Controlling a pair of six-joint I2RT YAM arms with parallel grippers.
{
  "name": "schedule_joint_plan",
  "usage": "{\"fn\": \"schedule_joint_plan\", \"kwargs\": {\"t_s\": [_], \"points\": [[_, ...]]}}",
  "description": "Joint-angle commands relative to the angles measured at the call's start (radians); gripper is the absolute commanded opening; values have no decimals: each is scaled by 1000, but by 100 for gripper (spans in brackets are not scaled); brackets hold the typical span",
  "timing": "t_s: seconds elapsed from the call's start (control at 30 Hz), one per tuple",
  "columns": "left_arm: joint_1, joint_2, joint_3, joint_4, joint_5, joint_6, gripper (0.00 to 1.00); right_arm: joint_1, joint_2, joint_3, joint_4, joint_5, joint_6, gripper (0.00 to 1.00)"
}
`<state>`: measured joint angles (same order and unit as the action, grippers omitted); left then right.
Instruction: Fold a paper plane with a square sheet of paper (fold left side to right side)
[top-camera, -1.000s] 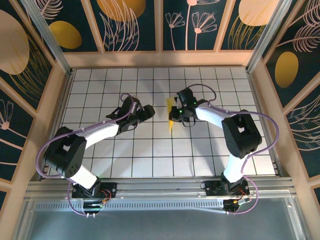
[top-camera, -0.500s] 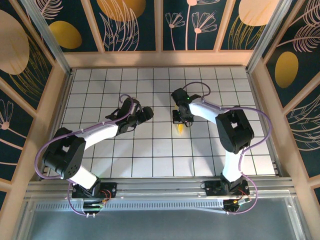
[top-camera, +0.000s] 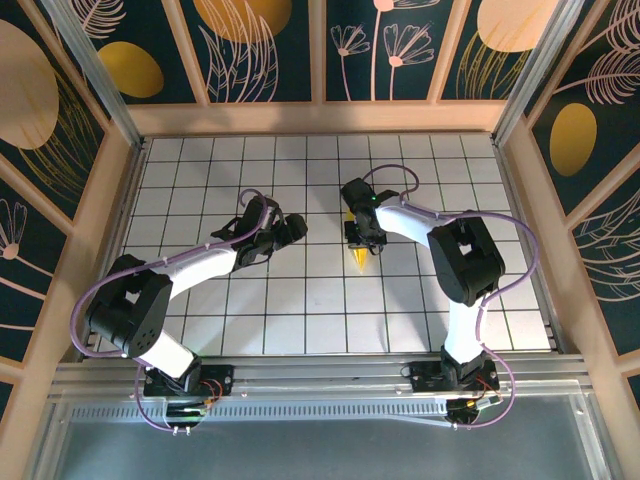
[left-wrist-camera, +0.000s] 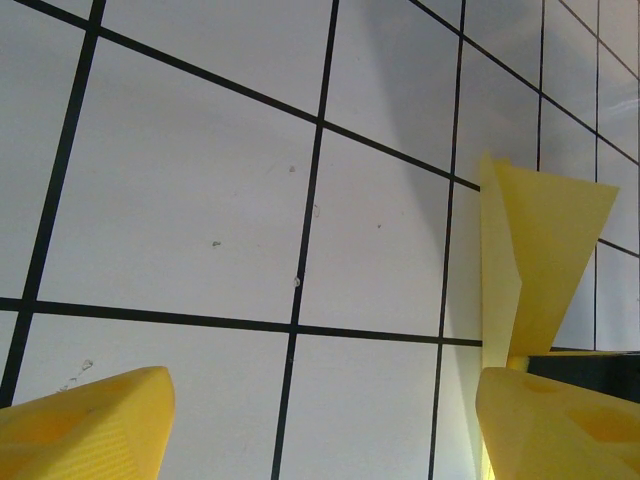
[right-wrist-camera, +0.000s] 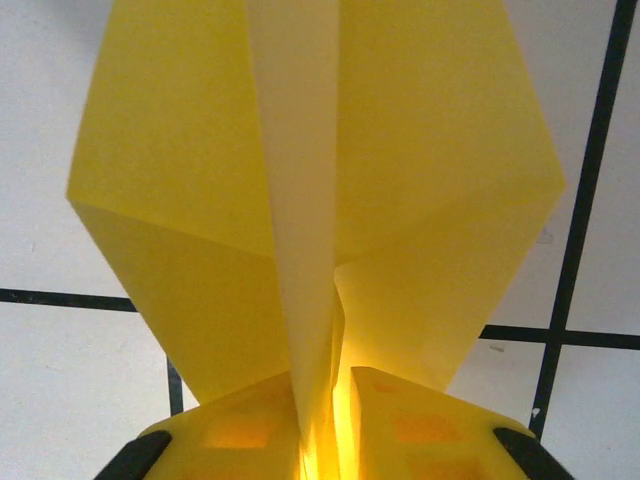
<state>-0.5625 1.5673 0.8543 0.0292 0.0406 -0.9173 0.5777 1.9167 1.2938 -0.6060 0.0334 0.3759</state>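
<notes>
The right tool has swung over the paper plane, whose keel stands between its fingers, grip unclear; the left tool gapes open.

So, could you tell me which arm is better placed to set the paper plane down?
Right, I'd say: the right fingers stand slightly open around the paper plane's centre fold. The left fingers stand open, off to its side, holding nothing.

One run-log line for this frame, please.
slim yellow paper plane: centre crease between right gripper fingers, grip uncertain | left gripper: open, empty, apart from it
</notes>
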Motion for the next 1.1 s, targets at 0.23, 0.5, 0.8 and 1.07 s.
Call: {"fn": "schedule_joint_plan", "kwargs": {"t_s": [0.23, 0.5, 0.8, 1.07], "points": [[7, 14, -13, -11, 5, 11, 79, 8, 29, -16, 15, 13, 23, 21], [7, 10, -11, -16, -1, 14, 79, 11, 72, -17, 29, 17, 26, 17], [7, -50, -11, -52, -72, 26, 79, 11, 4, 16, 22, 54, 49, 9], [9, -171, -21, -121, -167, 69, 80, 9, 118, 245, -73, 68, 64, 5]]}}
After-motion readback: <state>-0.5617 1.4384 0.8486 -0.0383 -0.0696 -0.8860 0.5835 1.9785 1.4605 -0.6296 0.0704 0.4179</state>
